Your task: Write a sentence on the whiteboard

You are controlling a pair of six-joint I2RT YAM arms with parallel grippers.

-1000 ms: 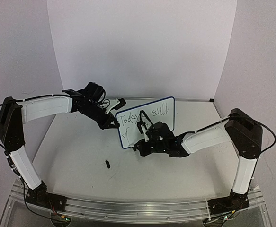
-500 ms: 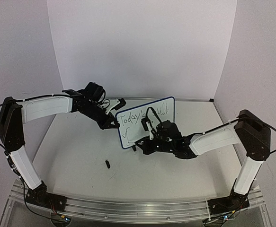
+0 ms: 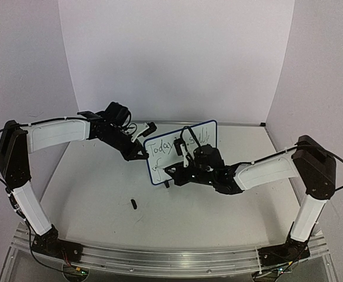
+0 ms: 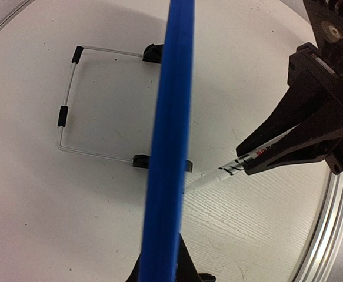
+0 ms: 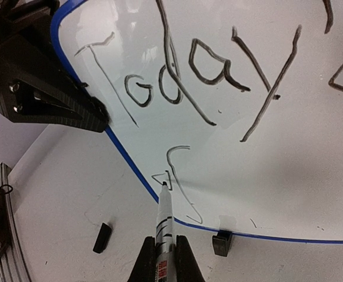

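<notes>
the right tool [image 5: 163, 252] pinches a marker [image 5: 165, 212], its tip on the whiteboard [image 5: 265, 176] at lower centre; the left tool [image 5: 53, 103], upper left, pinches the blue rim.

tabletop [image 3: 95, 188]: white, matt, with faint grain and a few dark specks in the left wrist view. a silver metal rail [image 3: 159, 257] runs along its near edge and a thinner metal strip [image 3: 242, 123] along its far edge.

on it, item one: whiteboard [image 3: 159, 160], blue-rimmed, standing on its lower edge toward the far middle of the surface. two small black clip feet [image 4: 143, 160] touch the surface. a thin wire stand [image 4: 67, 111] lies flat behind the board, joined to the feet.

item two: small black cap-like piece [image 3: 133, 204], lying on its side in front of the board's left corner, apart from it, nothing touching it.
</notes>
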